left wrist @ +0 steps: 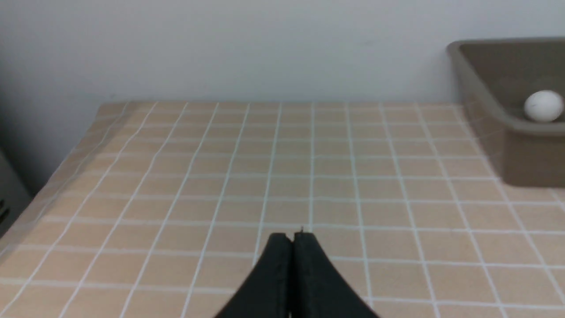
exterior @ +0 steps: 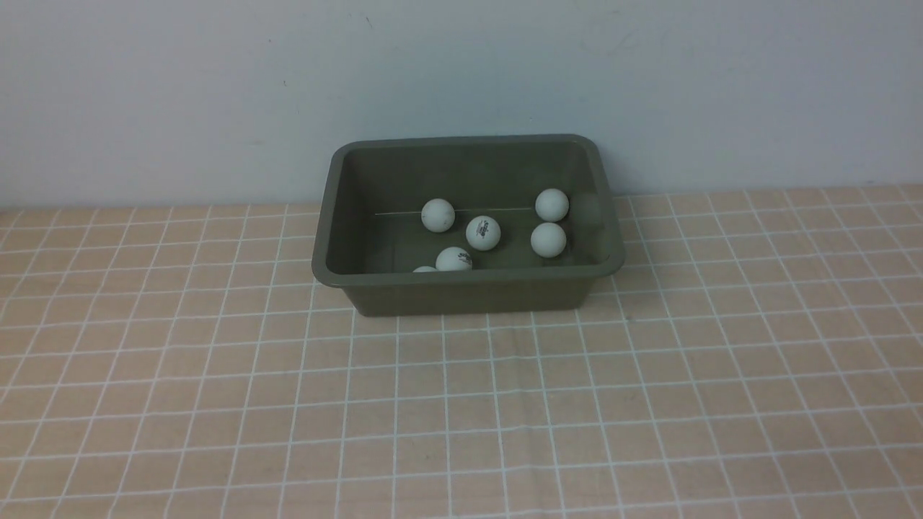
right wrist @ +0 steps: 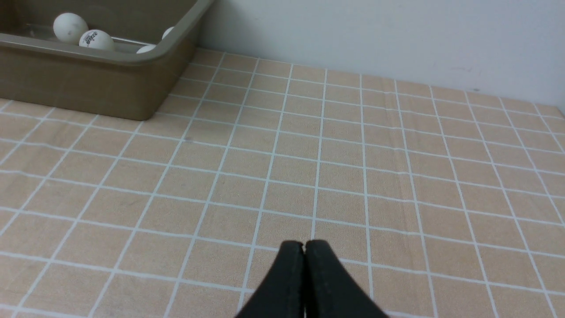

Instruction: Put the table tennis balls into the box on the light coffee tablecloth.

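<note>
We list six table tennis balls (exterior: 483, 233) inside the box (exterior: 467, 282), far-centre between our closed, empty left gripper (left wrist: 292, 236) and right gripper (right wrist: 304, 244).

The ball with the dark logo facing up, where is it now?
In the front view the logo ball lies inside the box, near its middle, between a plain ball on the left and another on the right.

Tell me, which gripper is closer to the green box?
Left gripper, probably, but only narrowly. It sits left of the box; the right gripper sits right of it, further back.
</note>
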Action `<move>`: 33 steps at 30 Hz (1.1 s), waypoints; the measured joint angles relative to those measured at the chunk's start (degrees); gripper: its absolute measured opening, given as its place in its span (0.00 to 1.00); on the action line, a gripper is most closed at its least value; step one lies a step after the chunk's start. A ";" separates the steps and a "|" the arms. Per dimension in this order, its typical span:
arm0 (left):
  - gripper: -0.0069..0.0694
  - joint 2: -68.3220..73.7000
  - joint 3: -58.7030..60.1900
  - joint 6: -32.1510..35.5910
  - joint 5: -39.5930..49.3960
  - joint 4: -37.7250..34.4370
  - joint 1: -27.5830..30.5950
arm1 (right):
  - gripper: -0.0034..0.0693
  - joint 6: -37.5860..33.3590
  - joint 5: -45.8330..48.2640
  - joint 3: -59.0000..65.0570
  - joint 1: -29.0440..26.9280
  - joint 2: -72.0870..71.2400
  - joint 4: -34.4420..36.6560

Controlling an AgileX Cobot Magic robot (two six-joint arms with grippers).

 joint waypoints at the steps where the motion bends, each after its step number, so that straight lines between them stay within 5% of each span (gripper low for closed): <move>1: 0.00 -0.36 0.00 -3.83 1.43 3.35 0.00 | 0.03 0.00 0.00 0.00 0.00 0.00 0.00; 6: 0.00 -3.17 0.00 -9.71 7.08 8.16 -0.31 | 0.03 0.00 0.00 0.00 0.00 0.00 0.00; 18: 0.00 -5.11 0.58 7.63 10.21 -4.16 -1.08 | 0.03 0.00 0.00 0.00 0.00 0.00 0.00; 33: 0.00 -5.11 4.59 6.26 6.07 -4.93 -3.23 | 0.03 0.00 0.00 0.00 -0.06 0.00 0.00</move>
